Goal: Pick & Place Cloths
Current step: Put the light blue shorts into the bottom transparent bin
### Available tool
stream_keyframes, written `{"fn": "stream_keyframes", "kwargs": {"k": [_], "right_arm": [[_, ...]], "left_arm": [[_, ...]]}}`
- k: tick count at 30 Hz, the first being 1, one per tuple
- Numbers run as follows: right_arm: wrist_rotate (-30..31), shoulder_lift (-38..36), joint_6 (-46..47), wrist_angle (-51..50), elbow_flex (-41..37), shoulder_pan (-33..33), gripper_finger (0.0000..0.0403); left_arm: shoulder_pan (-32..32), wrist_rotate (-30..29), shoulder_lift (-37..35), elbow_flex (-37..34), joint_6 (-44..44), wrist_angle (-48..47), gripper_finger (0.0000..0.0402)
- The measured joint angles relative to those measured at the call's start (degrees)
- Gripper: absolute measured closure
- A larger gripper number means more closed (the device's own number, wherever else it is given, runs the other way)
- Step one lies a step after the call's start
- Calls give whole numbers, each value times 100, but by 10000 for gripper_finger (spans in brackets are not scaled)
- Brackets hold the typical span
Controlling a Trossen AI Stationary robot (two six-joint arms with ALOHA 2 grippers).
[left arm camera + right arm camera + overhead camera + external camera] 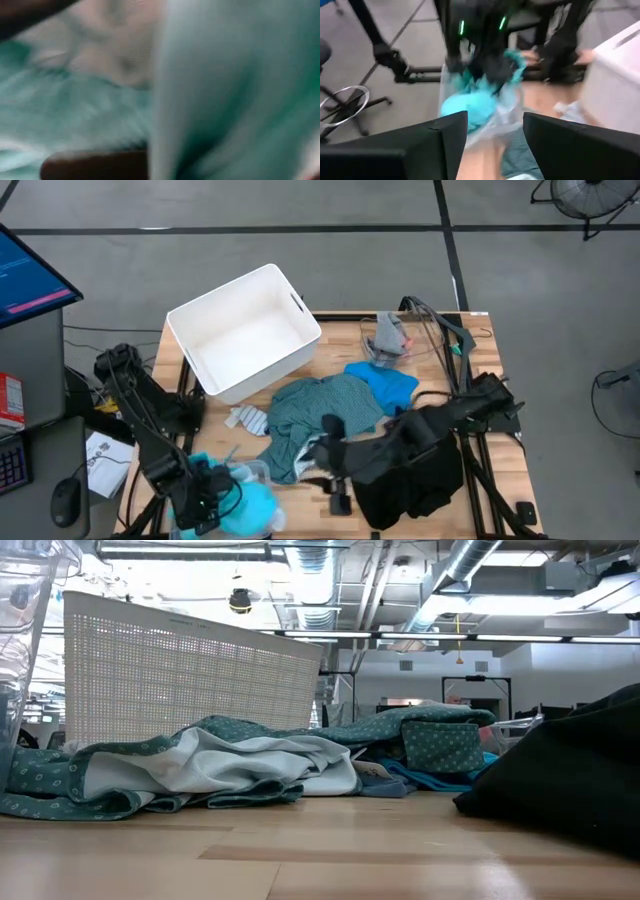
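Only my left gripper works low at the table's near edge. From above, my left gripper (205, 505) is clamped shut in the turquoise shirt (255, 508) inside a clear tub (245, 475); my right gripper (338, 492) hangs beside the teal-grey shirt (320, 415). Its wrist view shows its fingers (445, 137) parted, holding nothing. I should let go of the turquoise shirt in the clear tub. Low view: wooden table (300, 860), open workshop behind.
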Motion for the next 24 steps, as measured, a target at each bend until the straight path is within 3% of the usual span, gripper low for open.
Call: {"fn": "stream_keyframes", "kwargs": {"k": [4,9,12,19,21,24], "right_arm": [[630,-31,-11,-552,659,111,224],[776,-75,126,-669,959,94,248],[930,-107,405,-923,942,103,262],[1187,-112,793,-1307,942,52,286],[1194,-112,758,-1315,942,33,286],[1211,-112,728,-1322,942,9,286]], "left_arm": [[4,74,125,-222,-265,-59,400],[-33,-124,211,-258,-520,-126,400],[-33,-406,223,-258,-1237,-215,401],[-67,-1355,229,-282,-4278,-115,401],[-93,-1699,189,-246,-4540,82,401],[-14,-1572,36,-185,-4345,14,401]]}}
